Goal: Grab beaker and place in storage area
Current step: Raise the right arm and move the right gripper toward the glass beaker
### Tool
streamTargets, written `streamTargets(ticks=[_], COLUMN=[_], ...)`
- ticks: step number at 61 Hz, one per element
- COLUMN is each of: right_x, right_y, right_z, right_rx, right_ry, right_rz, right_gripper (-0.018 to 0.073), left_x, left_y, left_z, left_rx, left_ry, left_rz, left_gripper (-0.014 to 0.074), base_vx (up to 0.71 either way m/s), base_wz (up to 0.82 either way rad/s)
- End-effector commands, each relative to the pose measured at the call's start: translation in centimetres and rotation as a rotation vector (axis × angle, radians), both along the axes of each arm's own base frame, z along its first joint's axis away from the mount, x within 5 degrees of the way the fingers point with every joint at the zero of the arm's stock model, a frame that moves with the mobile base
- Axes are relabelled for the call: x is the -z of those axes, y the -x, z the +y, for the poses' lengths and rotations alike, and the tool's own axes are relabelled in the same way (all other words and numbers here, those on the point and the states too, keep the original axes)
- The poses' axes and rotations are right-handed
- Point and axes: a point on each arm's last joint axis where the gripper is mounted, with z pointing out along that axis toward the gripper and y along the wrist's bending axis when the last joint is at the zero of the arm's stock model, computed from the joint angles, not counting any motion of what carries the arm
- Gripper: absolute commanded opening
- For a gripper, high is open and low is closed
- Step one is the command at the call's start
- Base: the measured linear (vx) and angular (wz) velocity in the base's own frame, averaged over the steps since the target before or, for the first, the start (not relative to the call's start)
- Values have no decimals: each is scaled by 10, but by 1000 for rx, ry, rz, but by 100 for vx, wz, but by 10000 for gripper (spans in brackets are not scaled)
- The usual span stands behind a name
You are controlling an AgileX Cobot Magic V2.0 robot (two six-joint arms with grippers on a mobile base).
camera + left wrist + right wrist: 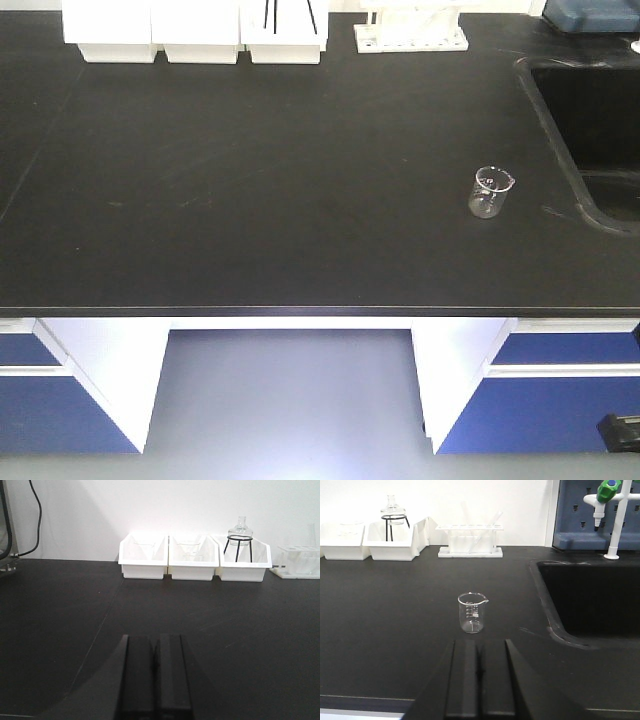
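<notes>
Beaker [492, 192] stands upright and empty toward the right end of the black counter [250, 180], near the left rim of the sink [590, 130] and roughly midway between the front and back edges. The right gripper [480, 645] faces it from the front edge, its two fingers pressed together and holding nothing. The left gripper [154, 642], also closed and empty, points at the white bins [192, 557] along the back edge.

With the fingers together, any advance would likely butt the light glass and tip it or push it toward the sink, so the jaws need to part first. The beaker looks about as wide as the gripper, so an off-centre approach could clip the flared rim. Smooth glass may also slip from a loose pinch. The storage area looks to be the white bins along the back edge, so a carry across the counter seems likely.
</notes>
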Motion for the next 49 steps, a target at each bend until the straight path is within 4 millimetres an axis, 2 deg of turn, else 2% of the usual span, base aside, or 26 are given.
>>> streamTargets(ticks=[1,37,42,49], right_x=[-6,-9,-13,-37], right_y=[0,0,0,4], right_z=[0,0,0,-1], right_rx=[4,4,4,7], right_ry=[3,2,-1,-33], right_rz=[-91,-123,-171,-370], right_gripper=[-8,-8,-8,-8], left_x=[-1,-1,-1,-1], left_y=[0,0,0,0], left_z=[-2,-2,-2,-2], left_rx=[19,19,19,19], left_ry=[10,10,10,10], left_rz=[-78,-78,-78,-78], left_gripper=[-8,-8,-8,-8], base_vx=[0,0,0,0], base_wz=[0,0,0,0])
